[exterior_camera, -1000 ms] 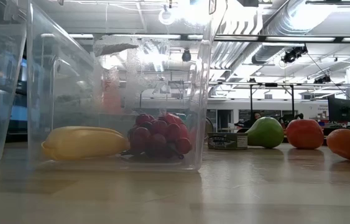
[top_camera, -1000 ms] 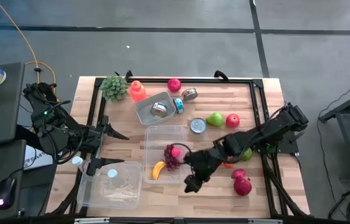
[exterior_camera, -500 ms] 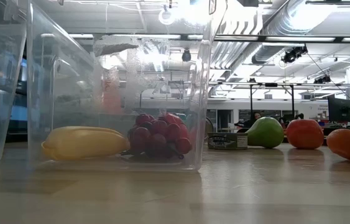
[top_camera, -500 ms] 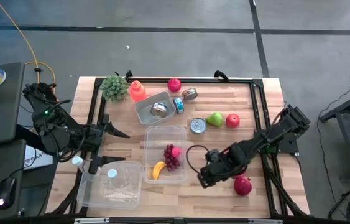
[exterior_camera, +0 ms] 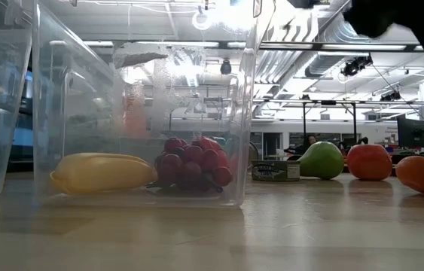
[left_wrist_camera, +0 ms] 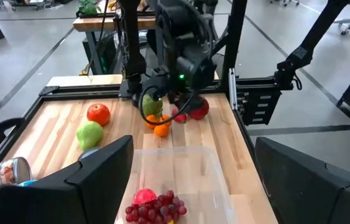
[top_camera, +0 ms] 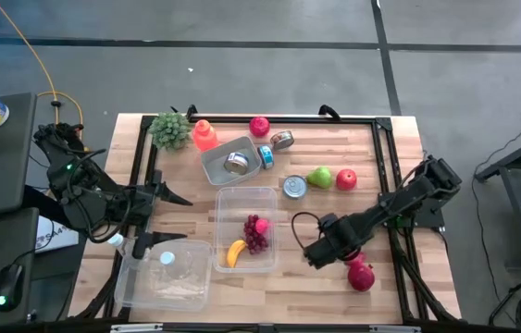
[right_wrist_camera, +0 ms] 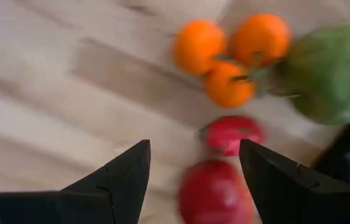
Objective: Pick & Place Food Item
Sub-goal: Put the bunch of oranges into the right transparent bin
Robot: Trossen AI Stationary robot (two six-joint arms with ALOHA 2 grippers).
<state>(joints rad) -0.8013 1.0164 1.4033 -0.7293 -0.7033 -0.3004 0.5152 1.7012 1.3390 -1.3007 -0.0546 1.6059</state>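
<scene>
High view shows my right gripper (top_camera: 316,256), fingers open and empty, pulled back from the bin (top_camera: 246,229) toward the right edge; grapes (top_camera: 256,232) delivered, left gripper (top_camera: 172,219) open.

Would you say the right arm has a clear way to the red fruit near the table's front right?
Probably yes: the right gripper hangs open over the red fruit, with nothing covering it.

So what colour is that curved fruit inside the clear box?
Yellow: the curved banana shows best in the low view.
</scene>
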